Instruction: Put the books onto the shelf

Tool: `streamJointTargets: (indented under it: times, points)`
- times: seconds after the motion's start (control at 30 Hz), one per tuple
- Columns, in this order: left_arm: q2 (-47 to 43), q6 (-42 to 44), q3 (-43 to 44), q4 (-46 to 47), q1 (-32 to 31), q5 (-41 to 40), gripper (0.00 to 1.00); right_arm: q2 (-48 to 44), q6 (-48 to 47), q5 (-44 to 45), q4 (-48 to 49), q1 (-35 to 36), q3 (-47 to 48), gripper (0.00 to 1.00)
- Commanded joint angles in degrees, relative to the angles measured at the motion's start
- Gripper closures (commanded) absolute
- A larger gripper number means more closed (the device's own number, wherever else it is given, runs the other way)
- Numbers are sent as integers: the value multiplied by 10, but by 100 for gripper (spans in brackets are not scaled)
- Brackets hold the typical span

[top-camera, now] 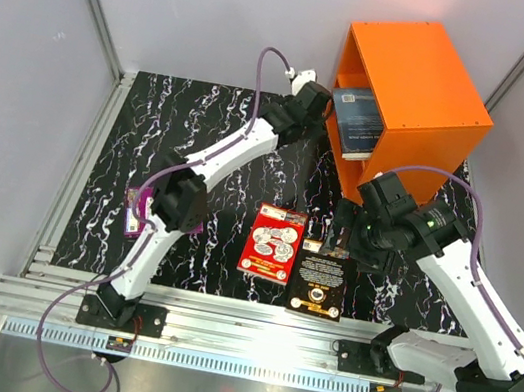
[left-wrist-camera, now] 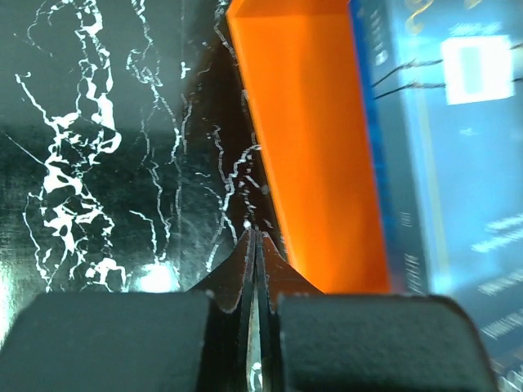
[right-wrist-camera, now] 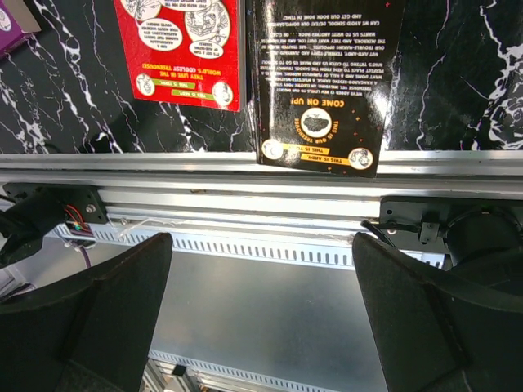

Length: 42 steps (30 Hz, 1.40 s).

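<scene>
Four thin books are showing from above. A grey-blue book (top-camera: 356, 121) is lying in the upper compartment of the large bright orange box-shaped shelf (top-camera: 424, 83), with part of it jutting out of the opening. A red-and-white book (top-camera: 272, 242) and a black book with a gold emblem (top-camera: 320, 279) are lying side by side near the front of the black white-veined desk (top-camera: 151, 136). A purple-backed book (top-camera: 134, 211) is lying half hidden under the left arm (top-camera: 219, 153). The left end effector (top-camera: 319, 103) is hovering just beside the jutting book, and the right end effector (top-camera: 346, 236) is hanging over the black one.

From the left wrist, the fingers (left-wrist-camera: 114, 343) are pressing together, clenched on nothing. The shelf's orange edge and the blue cover are lying just ahead to the right.

From the right wrist, the fingers are standing wide apart, released and empty, above the near ends of the red and black books. The black book is overhanging the aluminium rail (right-wrist-camera: 245, 200).

By my reading, the first book is being seated. The next move is calling for a gentle nudge from the closed tips until the book is sitting fully inside.
</scene>
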Motion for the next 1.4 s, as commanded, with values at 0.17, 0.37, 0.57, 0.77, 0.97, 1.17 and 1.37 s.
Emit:
streamJointTargets:
  times: [0.17,0.37,0.57,0.77,0.97,1.17,1.37]
  points:
    - [37,42,79,68,-41,-42,100,6,4,28,-95,-2,-5,0]
    - [88,49,124,111,-66,-19,100,16,-7,39,-107,-2,-6,0]
    - [115,35,133,146,-75,-13,100,25,-18,51,-122,-3,-1,0]
    - [123,11,125,161,-68,-2,100,35,-30,48,-116,-3,-3,0]
    - [129,12,129,186,-68,19,100,47,-39,43,-105,-2,-4,0]
    - [111,9,104,214,-61,50,89,51,-45,36,-89,-2,-8,0]
    - [-99,13,-175,233,-24,52,48,57,-52,14,-44,-2,-16,0]
